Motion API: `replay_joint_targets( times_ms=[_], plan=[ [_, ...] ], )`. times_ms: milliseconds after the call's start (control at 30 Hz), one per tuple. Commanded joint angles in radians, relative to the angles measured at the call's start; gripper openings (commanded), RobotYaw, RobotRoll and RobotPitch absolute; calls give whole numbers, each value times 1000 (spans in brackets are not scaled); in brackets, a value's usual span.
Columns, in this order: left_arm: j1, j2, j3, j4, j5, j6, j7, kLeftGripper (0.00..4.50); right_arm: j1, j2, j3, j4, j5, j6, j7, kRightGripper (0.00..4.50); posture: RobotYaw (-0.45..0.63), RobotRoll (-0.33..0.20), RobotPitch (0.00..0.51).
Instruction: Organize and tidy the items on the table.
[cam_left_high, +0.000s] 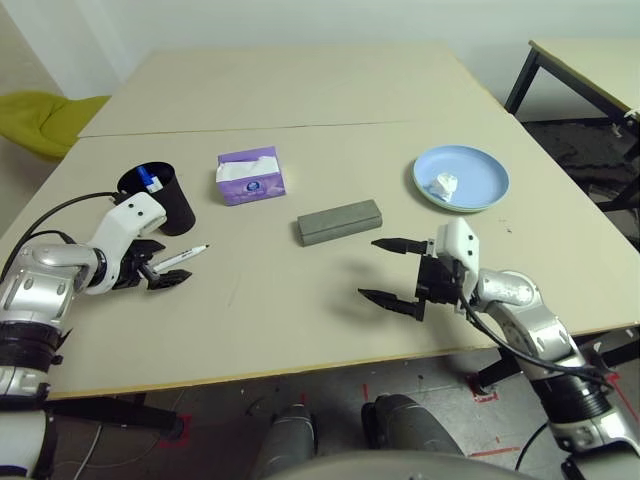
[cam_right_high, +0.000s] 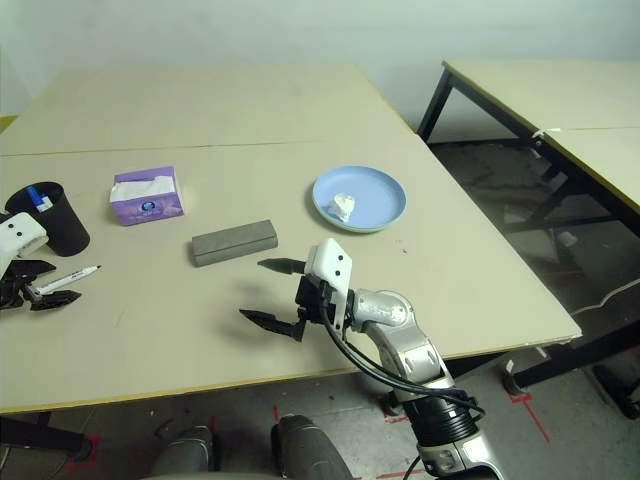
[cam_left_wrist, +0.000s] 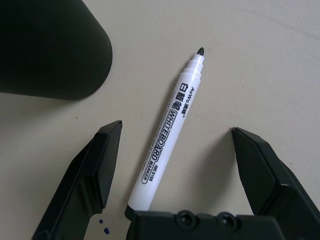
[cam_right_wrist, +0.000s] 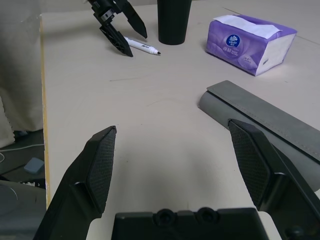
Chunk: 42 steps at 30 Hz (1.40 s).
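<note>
Left pincer (cam_left_high: 163, 268) is sitting at the left of the head view with its fingers spread around a white marker (cam_left_high: 181, 259), not yet pinching it. In the left wrist view the marker (cam_left_wrist: 167, 128) is lying flat on the table (cam_left_high: 300, 320) between the two black fingers, slanting towards the left one (cam_left_wrist: 92, 172), its dark tip pointing away from the wrist. A black cup (cam_left_high: 163, 197) is standing just beyond, with a blue-capped marker (cam_left_high: 148, 180) poking out of it.

Because the marker is lying off-centre and at an angle, a closing finger could be rolling it out or pinching it crookedly, leaving it swinging in the grip. A tilted marker could be catching the cup's rim or knocking the cup over.

Right pincer (cam_left_high: 398, 272) is hovering spread and empty at lower centre-right, just in front of the grey case (cam_left_high: 340, 220). A low sweep could be nudging that case. The blue plate (cam_left_high: 485, 170), at the right, is holding a crumpled tissue (cam_left_high: 443, 184); a purple tissue box (cam_left_high: 250, 175) is standing left of centre.
</note>
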Motion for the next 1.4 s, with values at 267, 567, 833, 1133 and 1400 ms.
replay_joint_targets(
  times_ms=[267, 567, 833, 1133, 1400],
  plan=[
    [-17, -23, -39, 82, 39, -43, -44, 2562, -2, -2, 9, -29, -5, 16, -16, 4500, -149, 0, 75],
    [-27, -20, -42, 64, 29, -38, -90, 278, -13, 7, 8, -37, -1, 25, -27, 4500, -153, 0, 73],
    [135, 16, 22, -157, -115, -75, -290, 278, -13, 18, -6, -5, 8, 26, -34, 4500, -141, 0, 69],
    [192, -86, 355, -379, -421, 23, -172, 278, -24, 51, -45, 31, 39, 75, -90, 4500, -111, 0, 64],
    [210, -238, 602, -494, -547, 6, 95, 278, -24, 90, -67, 62, 32, 88, -154, 4500, -78, 0, 54]
  ],
)
